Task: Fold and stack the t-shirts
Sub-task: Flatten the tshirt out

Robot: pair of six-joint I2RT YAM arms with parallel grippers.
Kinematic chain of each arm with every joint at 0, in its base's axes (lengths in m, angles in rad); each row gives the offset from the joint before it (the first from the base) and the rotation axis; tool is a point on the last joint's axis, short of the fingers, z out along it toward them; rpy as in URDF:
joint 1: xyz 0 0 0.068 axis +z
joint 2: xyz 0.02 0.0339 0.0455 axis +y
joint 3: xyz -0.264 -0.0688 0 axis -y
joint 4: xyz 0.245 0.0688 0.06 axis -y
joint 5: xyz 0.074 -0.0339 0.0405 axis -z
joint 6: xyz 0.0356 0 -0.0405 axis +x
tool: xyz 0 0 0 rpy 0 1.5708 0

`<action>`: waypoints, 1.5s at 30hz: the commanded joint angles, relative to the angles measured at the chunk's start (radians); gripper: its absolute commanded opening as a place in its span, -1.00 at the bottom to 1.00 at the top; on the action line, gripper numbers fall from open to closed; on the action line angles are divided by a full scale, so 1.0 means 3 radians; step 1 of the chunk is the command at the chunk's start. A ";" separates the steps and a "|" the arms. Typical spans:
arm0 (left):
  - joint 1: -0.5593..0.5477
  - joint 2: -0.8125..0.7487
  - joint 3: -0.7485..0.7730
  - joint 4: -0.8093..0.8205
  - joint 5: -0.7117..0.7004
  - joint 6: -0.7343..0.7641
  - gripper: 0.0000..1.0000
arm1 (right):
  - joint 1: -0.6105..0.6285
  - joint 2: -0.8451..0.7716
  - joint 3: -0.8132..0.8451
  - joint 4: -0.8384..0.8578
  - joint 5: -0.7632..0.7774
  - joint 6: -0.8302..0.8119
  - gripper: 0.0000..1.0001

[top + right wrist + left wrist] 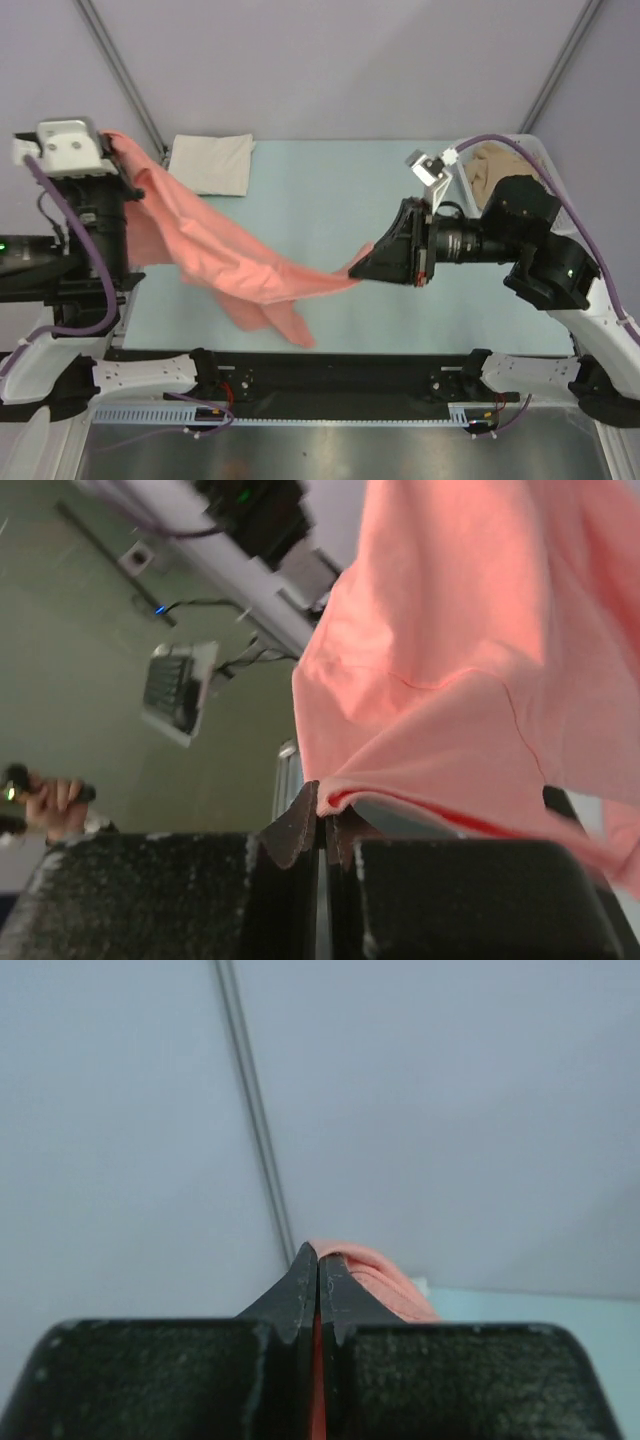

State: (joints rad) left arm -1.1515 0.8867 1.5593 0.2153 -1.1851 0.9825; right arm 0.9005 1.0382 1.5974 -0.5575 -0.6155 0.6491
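Observation:
The salmon-pink t-shirt (215,245) hangs stretched in the air between both arms, sagging over the light blue table. My left gripper (112,140), raised high at the far left, is shut on one corner; pink cloth (375,1275) bulges just past its tips (318,1260). My right gripper (358,268), lower and right of centre, is shut on the other edge, and the hem (345,798) sits pinched at its tips (325,805). A folded cream-white t-shirt (212,163) lies flat at the back left of the table. A tan-beige t-shirt (488,168) sits crumpled at the back right.
A white basket (540,152) at the back right corner holds the tan shirt. The blue table mat (330,200) lies under the hanging cloth. A black rail (330,372) with the arm bases runs along the near edge.

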 commanded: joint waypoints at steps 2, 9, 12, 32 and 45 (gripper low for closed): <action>-0.0002 0.0184 0.0503 0.1445 0.0538 0.1751 -0.99 | 0.1264 0.0373 0.0672 0.0147 0.0654 -0.0397 -1.00; 0.0013 0.0378 0.0423 0.1445 0.1423 0.1665 -0.99 | 0.1637 0.0350 0.0905 -0.0683 0.2392 -0.0431 -1.00; 0.0396 0.0612 0.0111 0.1247 0.1511 0.1187 -0.99 | 0.1453 -0.0054 0.0210 -0.0494 0.2736 -0.0181 -0.99; 0.1021 0.4801 0.1765 -0.1215 0.1609 -0.2492 0.99 | -0.2582 -0.0214 -0.2165 -0.2099 0.1970 -0.0107 0.29; 0.1358 0.2355 0.0347 -0.2629 0.2503 -0.3514 0.83 | -0.1934 0.0435 -0.1833 -0.1282 0.1561 -0.0711 0.37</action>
State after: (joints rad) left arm -0.7841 1.7481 1.8004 -0.4007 -0.5167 0.0658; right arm 0.2493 1.1027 0.9802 -1.0973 -0.0860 0.4911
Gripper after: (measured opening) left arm 0.932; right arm 0.687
